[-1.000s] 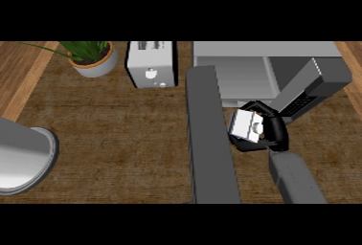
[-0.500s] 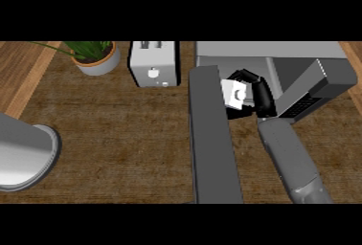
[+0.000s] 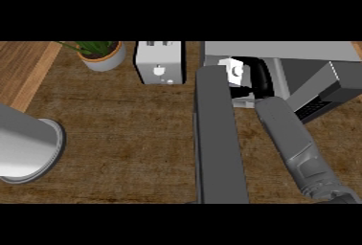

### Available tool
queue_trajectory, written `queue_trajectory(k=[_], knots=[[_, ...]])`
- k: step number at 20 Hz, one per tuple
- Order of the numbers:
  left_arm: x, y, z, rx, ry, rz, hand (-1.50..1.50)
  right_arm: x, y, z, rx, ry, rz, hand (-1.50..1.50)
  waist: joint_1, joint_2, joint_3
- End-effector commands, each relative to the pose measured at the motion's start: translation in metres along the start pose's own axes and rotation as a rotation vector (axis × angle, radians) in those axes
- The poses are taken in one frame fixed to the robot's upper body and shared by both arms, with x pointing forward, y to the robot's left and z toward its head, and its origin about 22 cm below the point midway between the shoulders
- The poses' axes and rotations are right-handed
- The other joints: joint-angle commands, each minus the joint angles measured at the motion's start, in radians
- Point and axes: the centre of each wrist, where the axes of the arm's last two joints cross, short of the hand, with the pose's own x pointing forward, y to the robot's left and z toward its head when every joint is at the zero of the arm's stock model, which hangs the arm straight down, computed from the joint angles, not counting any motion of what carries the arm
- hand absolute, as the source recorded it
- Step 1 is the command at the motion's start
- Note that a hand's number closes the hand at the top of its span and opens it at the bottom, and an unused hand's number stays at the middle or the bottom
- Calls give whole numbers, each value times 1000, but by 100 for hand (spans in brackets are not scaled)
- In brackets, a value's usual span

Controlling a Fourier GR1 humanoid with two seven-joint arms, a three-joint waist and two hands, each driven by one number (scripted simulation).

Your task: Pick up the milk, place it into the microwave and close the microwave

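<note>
The right hand's [image 3: 259, 79] fingers are curled round the milk [image 3: 233, 72], holding it at the microwave's [image 3: 297, 52] mouth, above its floor. The carton is likely light and stiff, though its walls may give; gripping across its flat sides suits it. It is small, white and boxy with a dark mark. The door [image 3: 332, 91] stands open above the surface [image 3: 120, 124].

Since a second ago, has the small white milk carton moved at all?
Yes. The white milk carton, held in the black right hand, has travelled up the view and leftwards, into the mouth of the grey microwave.
</note>
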Motion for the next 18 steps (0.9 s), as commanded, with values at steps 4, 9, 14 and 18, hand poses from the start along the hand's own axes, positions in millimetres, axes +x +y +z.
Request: queue_trajectory(k=[4,9,14,18], knots=[[-10,10,-4,-12,-14,16,-150,-8,-11,-5,-91,34,100,150,39,17,1],[-10,-4,-3,-31,-8,21,-150,-3,-37,-24,-202,-17,242,150,63,25,2],[-18,-5,-13,-52,-6,31,-150,-10,-48,-21,-199,-45,338,150,71,38,2],[-20,-3,-22,-64,-8,16,-150,-15,-59,-21,-198,-14,432,150,81,45,2]])
